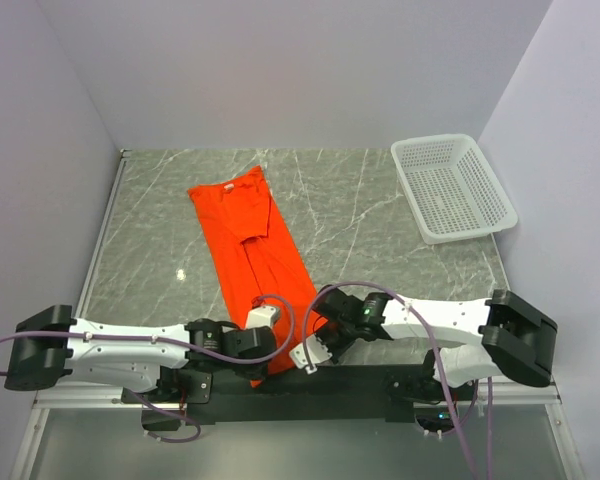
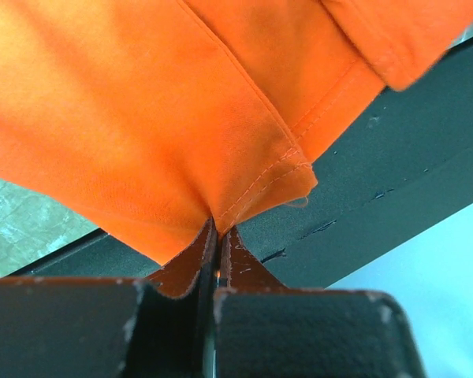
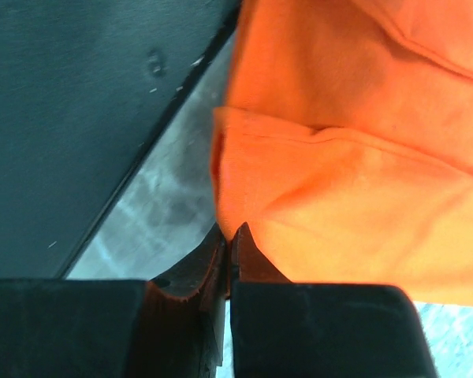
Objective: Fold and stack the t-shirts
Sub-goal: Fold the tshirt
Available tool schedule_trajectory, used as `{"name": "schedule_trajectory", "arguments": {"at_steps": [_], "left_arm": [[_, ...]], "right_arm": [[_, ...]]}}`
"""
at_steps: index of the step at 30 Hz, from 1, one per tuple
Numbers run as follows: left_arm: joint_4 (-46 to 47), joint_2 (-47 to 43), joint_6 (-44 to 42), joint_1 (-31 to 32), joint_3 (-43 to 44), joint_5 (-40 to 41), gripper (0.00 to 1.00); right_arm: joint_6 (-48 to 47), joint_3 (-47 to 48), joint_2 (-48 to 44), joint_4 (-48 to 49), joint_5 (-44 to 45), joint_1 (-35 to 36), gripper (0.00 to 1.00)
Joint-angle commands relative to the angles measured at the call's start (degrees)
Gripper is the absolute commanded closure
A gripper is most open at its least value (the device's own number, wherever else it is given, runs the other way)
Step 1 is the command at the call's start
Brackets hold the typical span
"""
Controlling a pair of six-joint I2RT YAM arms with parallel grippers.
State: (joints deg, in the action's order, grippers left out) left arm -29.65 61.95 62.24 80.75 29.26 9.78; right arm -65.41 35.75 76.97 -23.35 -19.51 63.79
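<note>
One orange-red t-shirt (image 1: pixel 250 235) lies on the marble table as a long narrow strip, running from the far middle down to the near edge. Its near end hangs over the black base bar (image 1: pixel 320 385). My left gripper (image 1: pixel 268 357) is shut on the stitched hem corner of the t-shirt (image 2: pixel 181 118), the cloth pinched right at the gripper tips (image 2: pixel 218 230). My right gripper (image 1: pixel 306 356) is shut on the other near corner, a folded edge of the t-shirt (image 3: pixel 355 181) caught at the gripper tips (image 3: pixel 232 234).
A white mesh basket (image 1: pixel 452 187) stands at the far right corner of the table, with nothing in it. Grey walls close in the left, back and right sides. The two wrists sit close together at the near edge, over the black bar (image 2: pixel 394 157).
</note>
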Motion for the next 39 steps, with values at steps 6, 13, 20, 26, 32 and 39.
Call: {"name": "schedule_trajectory", "arguments": {"at_steps": [6, 13, 20, 26, 32, 39], "left_arm": [[-0.85, -2.98, -1.94, -4.19, 4.31, -3.62, 0.99], [-3.22, -0.44, -9.23, -11.39, 11.96, -8.63, 0.99], [-7.96, 4.14, -20.29, -23.42, 21.71, -15.13, 0.99], [-10.69, 5.90, -27.95, -36.16, 24.53, -23.22, 0.99], [-11.05, 7.30, -32.70, -45.66, 24.62, -30.68, 0.99], [-11.92, 10.55, -37.53, -53.93, 27.25, -34.83, 0.99]], "right_arm": [[-3.85, 7.75, -7.53, -16.17, -11.33, -6.91, 1.00], [-5.69, 15.48, -6.49, -21.73, -17.31, -16.40, 1.00], [-3.76, 28.47, 4.74, -25.86, -20.21, -20.72, 1.00], [-2.27, 39.64, 14.42, -29.29, -23.65, -24.58, 1.00], [0.19, 49.57, 22.76, -31.92, -26.81, -27.49, 1.00], [3.79, 59.96, 32.80, -34.04, -28.83, -27.75, 1.00]]}}
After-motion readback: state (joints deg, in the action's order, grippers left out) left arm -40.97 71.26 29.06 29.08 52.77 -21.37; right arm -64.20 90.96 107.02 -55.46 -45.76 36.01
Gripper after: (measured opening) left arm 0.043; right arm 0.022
